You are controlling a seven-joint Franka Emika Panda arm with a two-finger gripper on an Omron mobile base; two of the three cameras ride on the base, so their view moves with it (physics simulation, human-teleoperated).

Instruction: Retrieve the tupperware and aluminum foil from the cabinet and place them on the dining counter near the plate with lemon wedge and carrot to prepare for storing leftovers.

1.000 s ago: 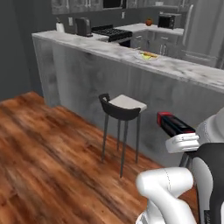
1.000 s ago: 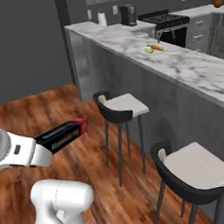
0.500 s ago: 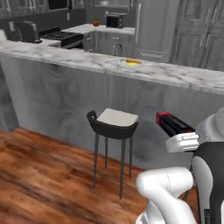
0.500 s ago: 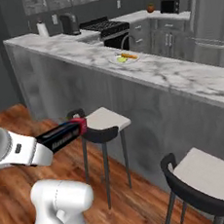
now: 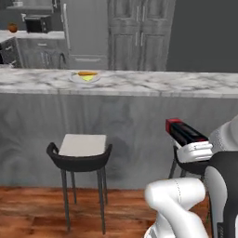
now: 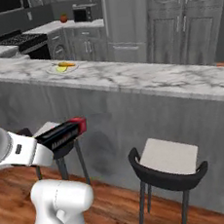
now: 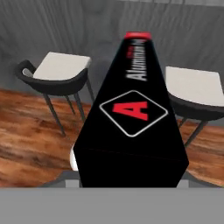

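1. The aluminum foil (image 7: 133, 109), a long black carton with a red far end, is carried at the arm's end, in front of the counter and well above the stool seats.
2. The carton is pinched at its near end by the tool (image 5: 194, 149); its red end is pointed toward the grey front of the counter (image 5: 139, 83).
3. In the hand view the carton is seen lengthwise, with a stool (image 7: 59, 70) on one side of it and a second stool (image 7: 197, 89) on the other.
4. The plate (image 6: 62, 68), with the yellow lemon wedge (image 5: 87, 78) and the orange carrot (image 5: 86, 73) on it, rests on the marble top, well apart from the carton and off to the left.
5. The carrying step is judged to be in hand: the foil is held but not yet set down.
6. For the next move, the carton would need to be carried over the counter edge, brought near the plate, and laid flat before being released.
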